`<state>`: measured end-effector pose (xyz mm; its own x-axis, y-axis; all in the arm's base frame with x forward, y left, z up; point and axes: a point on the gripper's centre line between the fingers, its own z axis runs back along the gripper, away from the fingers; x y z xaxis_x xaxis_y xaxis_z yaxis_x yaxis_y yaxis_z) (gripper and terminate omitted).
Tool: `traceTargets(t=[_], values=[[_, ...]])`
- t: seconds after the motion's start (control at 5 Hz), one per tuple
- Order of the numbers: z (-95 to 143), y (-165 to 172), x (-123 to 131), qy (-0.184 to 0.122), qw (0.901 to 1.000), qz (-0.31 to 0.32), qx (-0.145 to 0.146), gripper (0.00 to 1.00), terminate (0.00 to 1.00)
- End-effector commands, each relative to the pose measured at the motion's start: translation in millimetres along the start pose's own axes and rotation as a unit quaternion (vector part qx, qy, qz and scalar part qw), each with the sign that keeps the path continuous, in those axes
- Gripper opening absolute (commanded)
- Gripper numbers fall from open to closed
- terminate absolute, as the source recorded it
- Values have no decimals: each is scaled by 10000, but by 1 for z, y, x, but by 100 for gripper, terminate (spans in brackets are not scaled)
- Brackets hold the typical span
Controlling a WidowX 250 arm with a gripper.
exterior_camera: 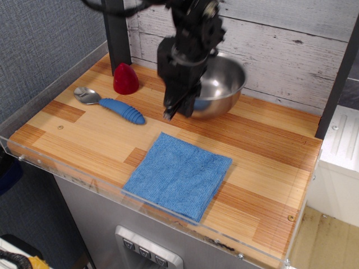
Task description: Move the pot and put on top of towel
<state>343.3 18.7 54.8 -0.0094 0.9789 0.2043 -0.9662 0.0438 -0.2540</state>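
Observation:
The shiny steel pot [221, 84] is at the back of the wooden counter, raised a little off the surface and slightly tilted. My gripper [180, 107] comes down from above and is shut on the pot's near left rim; the arm hides part of that rim. The image is blurred around the arm and pot. The blue towel [178, 175] lies flat near the counter's front edge, in front of and below the pot, apart from it.
A red cone-shaped object [125, 79] stands at the back left. A spoon with a blue ribbed handle [112, 103] lies in front of it. A white plank wall runs behind the counter, and a clear acrylic rim [84, 182] edges the front.

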Motion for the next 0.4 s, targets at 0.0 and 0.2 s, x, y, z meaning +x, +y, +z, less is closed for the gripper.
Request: traceTargets(t=[0.0, 0.2], values=[[52, 11, -7, 38, 9998, -199, -88, 0, 0], [55, 36, -16, 54, 9995, -302, 44, 0, 0]])
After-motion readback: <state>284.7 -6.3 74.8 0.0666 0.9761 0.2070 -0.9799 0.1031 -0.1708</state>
